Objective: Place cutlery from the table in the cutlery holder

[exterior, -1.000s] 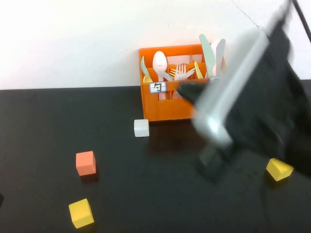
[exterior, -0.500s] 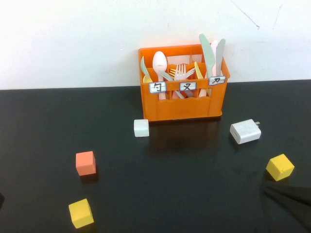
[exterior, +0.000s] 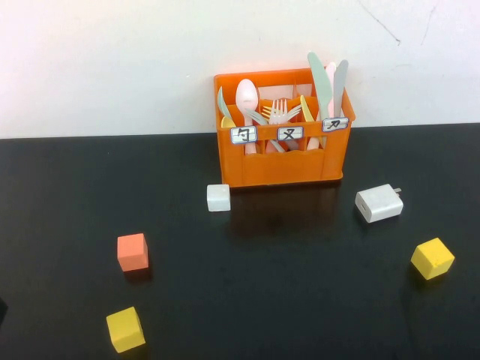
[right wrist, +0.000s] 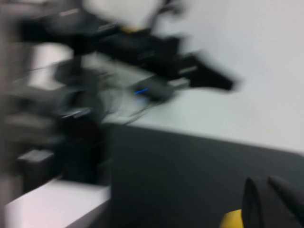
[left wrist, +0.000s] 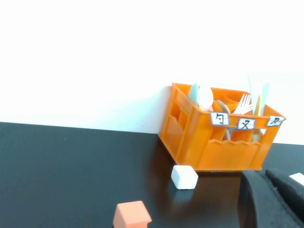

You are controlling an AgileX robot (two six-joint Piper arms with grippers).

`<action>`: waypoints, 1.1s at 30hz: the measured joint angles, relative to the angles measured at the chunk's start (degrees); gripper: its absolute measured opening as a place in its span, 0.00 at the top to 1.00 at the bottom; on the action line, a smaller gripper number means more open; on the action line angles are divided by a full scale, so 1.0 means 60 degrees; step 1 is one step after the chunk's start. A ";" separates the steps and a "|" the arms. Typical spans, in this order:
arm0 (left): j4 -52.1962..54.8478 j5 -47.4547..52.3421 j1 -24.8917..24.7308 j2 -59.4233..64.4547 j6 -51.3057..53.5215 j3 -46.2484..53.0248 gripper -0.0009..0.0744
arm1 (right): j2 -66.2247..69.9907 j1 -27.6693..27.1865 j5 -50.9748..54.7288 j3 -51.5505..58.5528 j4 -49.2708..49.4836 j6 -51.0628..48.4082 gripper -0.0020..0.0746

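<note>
Jaws unreadable on both grippers, left (left wrist: 273, 197) and right (right wrist: 273, 199); pale knife (exterior: 321, 84) stands in holder (exterior: 281, 169), twelve o'clock on desk (exterior: 300, 300).

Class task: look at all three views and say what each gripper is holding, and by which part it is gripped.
Nothing is visibly held. The left gripper and right gripper show only as dark fingertips at their wrist views' edges, with no object between them. The grey-green knife stands in the cutlery holder.

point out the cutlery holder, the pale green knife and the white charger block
cutlery holder (exterior: 281, 169), high view, bare front wall
pale green knife (exterior: 320, 81), high view, blade above the rim
white charger block (exterior: 378, 202), high view, top face
</note>
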 joint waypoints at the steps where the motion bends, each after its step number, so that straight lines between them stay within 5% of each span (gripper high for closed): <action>1: 0.0000 -0.0017 0.0041 0.0000 0.0000 0.0025 0.99 | 0.0094 0.0000 0.0324 0.0000 -0.0477 0.0412 0.98; 7: 0.0000 -0.0031 0.0651 -0.0423 -0.0017 0.0042 0.99 | 0.0518 0.0000 0.1994 0.0000 -0.4880 0.3532 0.98; 21: 0.0371 0.0907 0.0946 -0.1044 0.0342 0.0146 0.99 | 0.0438 0.0000 0.1890 0.0000 -1.4264 1.2008 0.98; 25: 0.0564 0.0971 0.0946 -0.1044 0.0725 0.0146 0.99 | -0.0142 0.0000 0.1931 0.0000 -1.5355 1.3292 0.98; 33: 0.0808 0.0419 0.0946 -0.1044 0.0915 0.0146 0.99 | -0.1555 0.0000 0.1962 0.0000 -1.4814 1.3589 0.98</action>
